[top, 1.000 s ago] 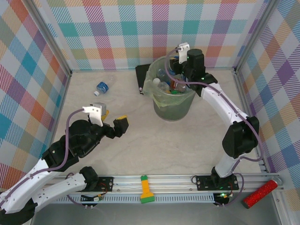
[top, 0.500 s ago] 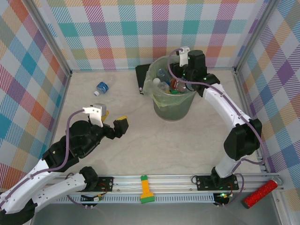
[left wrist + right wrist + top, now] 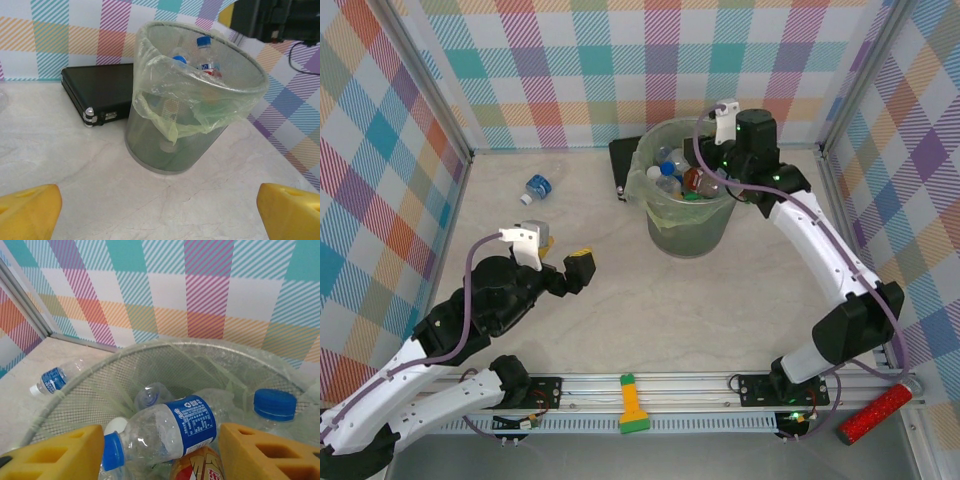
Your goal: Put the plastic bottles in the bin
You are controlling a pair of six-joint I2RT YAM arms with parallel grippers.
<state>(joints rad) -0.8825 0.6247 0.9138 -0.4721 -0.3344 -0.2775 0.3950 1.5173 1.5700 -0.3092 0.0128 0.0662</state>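
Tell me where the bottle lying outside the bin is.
The blue-labelled bottle lies on the tabletop at far left in the top view, left of the black case and the bin.

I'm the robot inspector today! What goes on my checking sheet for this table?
Surface: pale marbled table, no spills seen.
Job's things: bin upright, bag-lined, with several bottles inside; one bottle lying on the table, left of the bin.
Clutter: black case behind the bin's left side; yellow-green tool on the front rail; red glittery cylinder near its right end.
Claws: left claw open, empty, facing the bin; right claw open over the bin.
Cables: purple cable along each arm, no snag seen.
Surroundings: checked walls.
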